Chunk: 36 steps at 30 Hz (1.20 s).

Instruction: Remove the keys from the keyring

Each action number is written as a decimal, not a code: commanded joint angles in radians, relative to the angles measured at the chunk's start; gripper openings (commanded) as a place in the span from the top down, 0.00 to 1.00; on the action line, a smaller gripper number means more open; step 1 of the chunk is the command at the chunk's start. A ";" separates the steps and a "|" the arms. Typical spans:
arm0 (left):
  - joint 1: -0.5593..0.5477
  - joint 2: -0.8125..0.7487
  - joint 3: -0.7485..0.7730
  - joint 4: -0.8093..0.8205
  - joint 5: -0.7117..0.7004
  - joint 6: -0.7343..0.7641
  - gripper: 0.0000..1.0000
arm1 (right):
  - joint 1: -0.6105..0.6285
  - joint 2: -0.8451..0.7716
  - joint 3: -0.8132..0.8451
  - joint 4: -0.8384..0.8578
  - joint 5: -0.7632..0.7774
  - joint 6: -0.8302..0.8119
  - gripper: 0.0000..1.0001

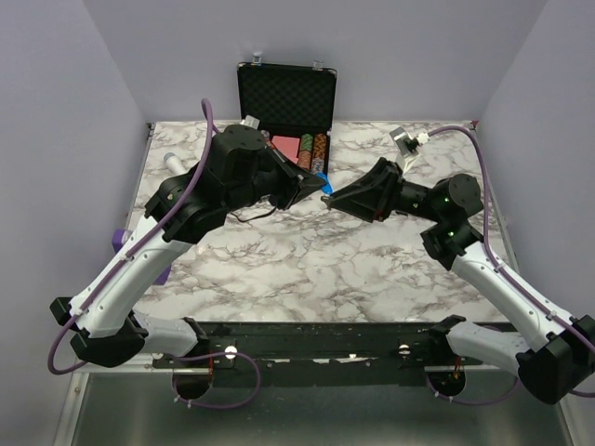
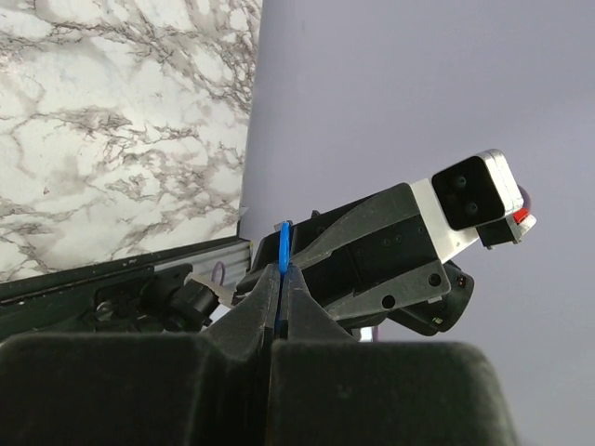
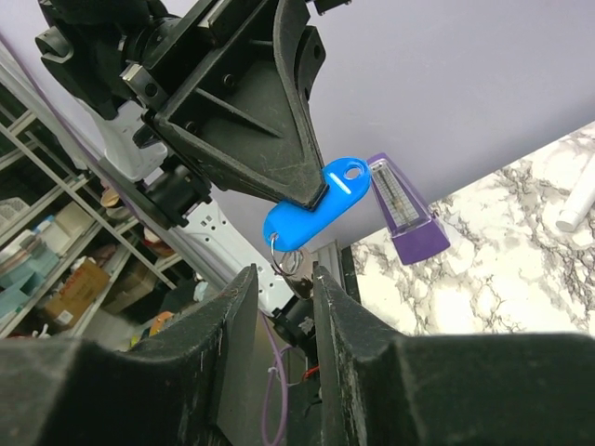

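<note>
The keyring's blue tag (image 1: 322,177) hangs in the air above the middle of the table, pinched in my shut left gripper (image 1: 313,188). In the left wrist view the tag (image 2: 282,249) shows edge-on, sticking out between the closed fingertips of that gripper (image 2: 279,274). In the right wrist view the tag (image 3: 316,200) has its thin metal ring (image 3: 284,253) and a small pale key (image 3: 300,268) hanging below it. My right gripper (image 3: 284,271) is open, with its jaws either side of the ring and key. It (image 1: 329,197) points left at the tag.
An open black case (image 1: 286,93) with poker chips (image 1: 311,149) stands at the back. A purple metronome (image 3: 404,209) is at the table's left edge, and a white stick (image 1: 175,160) lies far left. A small grey camera (image 1: 405,139) is on my right arm.
</note>
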<state>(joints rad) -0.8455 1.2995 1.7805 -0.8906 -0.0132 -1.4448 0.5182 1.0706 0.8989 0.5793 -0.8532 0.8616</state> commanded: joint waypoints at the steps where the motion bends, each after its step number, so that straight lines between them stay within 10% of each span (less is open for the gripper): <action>1: 0.000 -0.023 -0.015 0.030 -0.024 -0.011 1.00 | 0.008 0.008 0.032 -0.022 0.017 -0.027 0.64; 36: 0.002 -0.040 -0.061 0.058 -0.034 -0.026 1.00 | 0.028 0.008 0.015 -0.024 0.037 -0.045 0.80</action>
<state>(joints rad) -0.8455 1.2846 1.7241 -0.8532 -0.0269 -1.4635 0.5377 1.0809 0.8989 0.5625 -0.8299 0.8345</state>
